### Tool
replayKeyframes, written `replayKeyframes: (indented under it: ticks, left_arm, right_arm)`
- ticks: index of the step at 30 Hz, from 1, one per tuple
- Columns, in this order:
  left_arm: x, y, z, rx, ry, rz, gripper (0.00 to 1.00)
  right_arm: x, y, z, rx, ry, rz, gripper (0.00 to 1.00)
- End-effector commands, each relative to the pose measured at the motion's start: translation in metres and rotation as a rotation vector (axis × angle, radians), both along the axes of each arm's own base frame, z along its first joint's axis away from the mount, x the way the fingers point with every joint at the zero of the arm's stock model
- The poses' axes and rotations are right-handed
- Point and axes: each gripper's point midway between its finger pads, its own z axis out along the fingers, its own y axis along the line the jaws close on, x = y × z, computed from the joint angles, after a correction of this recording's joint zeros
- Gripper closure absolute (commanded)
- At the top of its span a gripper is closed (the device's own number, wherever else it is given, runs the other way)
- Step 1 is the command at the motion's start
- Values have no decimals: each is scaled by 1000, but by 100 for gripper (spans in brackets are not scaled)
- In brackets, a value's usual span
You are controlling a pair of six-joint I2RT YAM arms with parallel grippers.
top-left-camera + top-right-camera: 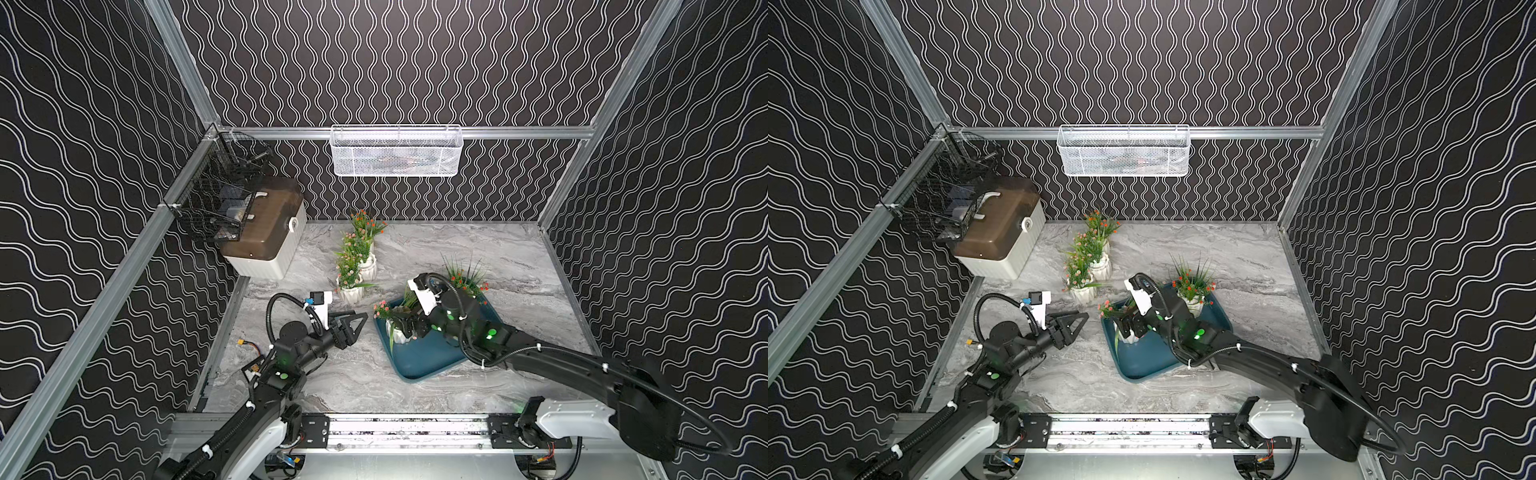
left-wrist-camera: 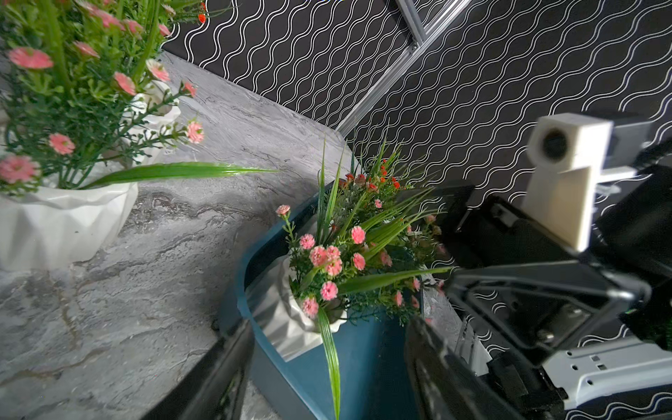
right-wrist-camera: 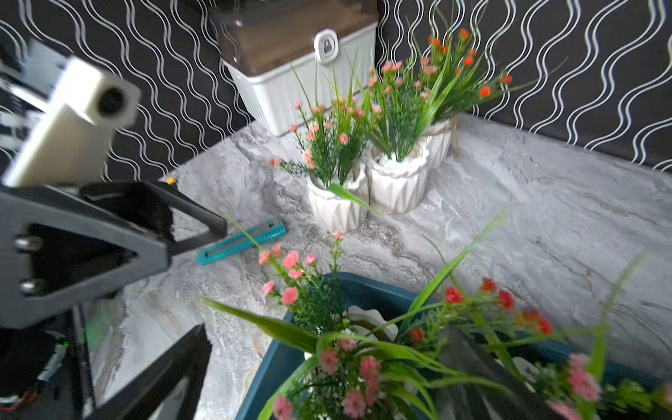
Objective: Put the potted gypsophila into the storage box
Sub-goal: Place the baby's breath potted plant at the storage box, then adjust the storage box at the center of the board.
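The left tool [image 1: 358,326] hangs spread, empty, by a teal knife [image 3: 242,242] near the worktop's [image 1: 519,266] left edge. The right tool [image 1: 401,326] stands spread around a pink-flowered pot [image 1: 395,336] in the storage box [image 1: 419,361], a red-flowered pot [image 1: 1192,291] behind. Three pots [image 1: 368,268] line toward the far edge; a white box [image 1: 266,249] fills the far-left corner.

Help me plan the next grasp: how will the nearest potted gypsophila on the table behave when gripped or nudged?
Its white pot looks rigid and ribbed, so it should probably grip securely. The tall foliage looks floppy and likely makes it top-heavy; a high nudge may tip it.
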Motion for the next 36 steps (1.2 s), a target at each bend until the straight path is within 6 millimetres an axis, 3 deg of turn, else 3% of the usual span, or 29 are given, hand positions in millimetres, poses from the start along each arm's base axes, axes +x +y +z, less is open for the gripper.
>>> replayKeyframes:
  ticks: [1,6,10,13,15,17,22,28,36]
  left_arm:
    - [0,-1,12,-17,-37,-5,30]
    - [0,-2,13,-33,-47,-16,30]
    - [-4,-8,18,-57,-66,-54,30]
    - [-6,-11,25,-68,-87,-84,30]
    - [-7,-12,27,-72,-98,-92,30]
    - [-8,-12,27,-73,-98,-91,30]
    - [-8,-13,30,-87,-100,-97,30]
    - [-11,-14,35,-91,-110,-112,30]
    - [-21,-21,48,-101,-145,-175,30]
  right_arm:
    - [-5,-18,14,21,52,-64,3]
    - [1,-71,33,63,171,-315,7]
    - [-6,-108,38,76,289,-424,7]
    - [-15,-143,31,86,434,-506,5]
    - [-24,-175,16,65,582,-627,5]
    - [-39,-195,4,42,714,-694,6]
    - [-68,-202,-21,82,878,-719,13]
    - [-87,-198,-67,80,1076,-714,33]
    - [-79,-191,-111,247,1286,-695,43]
